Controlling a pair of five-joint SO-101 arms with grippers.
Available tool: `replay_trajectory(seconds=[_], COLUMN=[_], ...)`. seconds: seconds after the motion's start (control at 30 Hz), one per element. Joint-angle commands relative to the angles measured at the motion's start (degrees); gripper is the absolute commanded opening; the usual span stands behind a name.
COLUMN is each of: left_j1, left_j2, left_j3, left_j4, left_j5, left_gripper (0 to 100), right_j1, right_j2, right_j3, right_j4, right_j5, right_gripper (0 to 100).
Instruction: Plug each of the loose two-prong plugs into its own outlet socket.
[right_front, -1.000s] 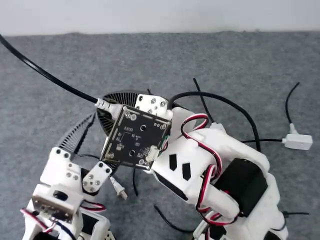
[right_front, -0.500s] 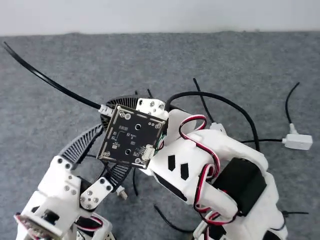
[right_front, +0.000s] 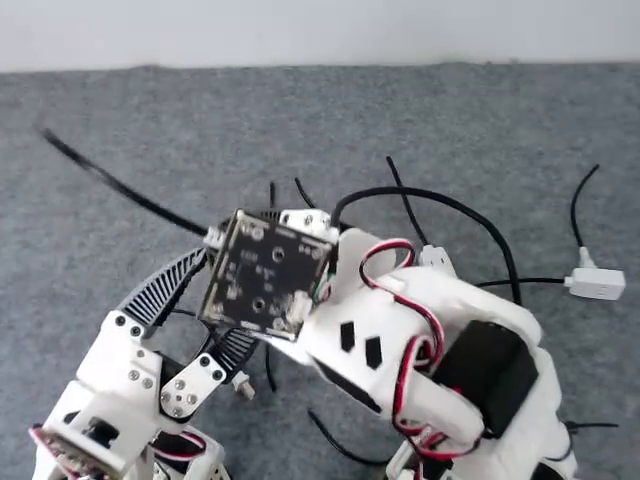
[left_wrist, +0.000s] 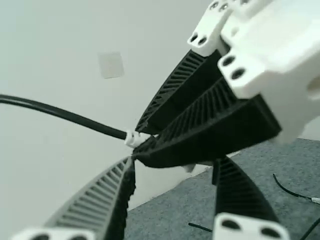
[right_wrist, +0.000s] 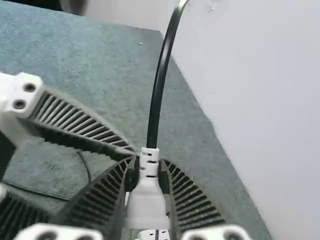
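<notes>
While the right gripper (right_wrist: 148, 165) pinches it, the white plug (right_wrist: 145, 205) with ribbed collar and black cable (right_wrist: 160, 85) hangs above the grey mat (right_front: 450, 130), seemingly between the spread fingers of the left gripper (left_wrist: 175, 167).

The left gripper (left_wrist: 175, 169) sits at the near left of the surface (right_front: 120, 120). The right gripper (right_wrist: 145, 167) lies just behind it and to its right, with its tip between the left fingers (left_wrist: 100, 200). A plug (right_wrist: 145, 200) sits clamped between the right fingers (right_wrist: 95, 200), and its cable (right_wrist: 160, 75) runs off toward the far left. A loose plug (right_front: 240, 383) lies just right of the left arm (whether it touches, I cannot tell). A cabled connector (right_front: 597, 285) lies well apart at the right edge.
</notes>
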Motion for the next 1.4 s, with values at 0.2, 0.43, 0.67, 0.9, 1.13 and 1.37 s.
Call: replay_trajectory(seconds=[0.2,0.43,0.67,0.9,1.13,1.37], left_j1=[-0.2,-0.3,-4.5,-10.1,-10.1,-10.1], left_j2=[-0.5,-0.6,-0.6,-0.6,-0.6,-0.6], left_j3=[1.5,4.2,4.4,4.5,5.1,6.3], left_j4=[-2.0,-1.9,-1.6,-1.6,-1.5,-1.6], left_j5=[-0.3,-0.4,-0.4,-0.3,-0.3,-0.3], left_gripper=[25,25,25,25,25,25], right_j1=[-4.2,-4.2,-4.1,-0.4,2.1,2.2], right_j2=[-3.4,-3.6,-4.9,-9.5,-10.0,-10.0], right_j3=[-2.8,-2.9,-3.0,-1.2,7.6,9.2], right_j4=[2.6,8.0,12.5,12.8,12.4,12.1], right_j5=[-0.5,-0.4,-0.4,-0.4,-0.4,-0.8], right_gripper=[0.9,0.9,0.9,0.8,0.8,0.8])
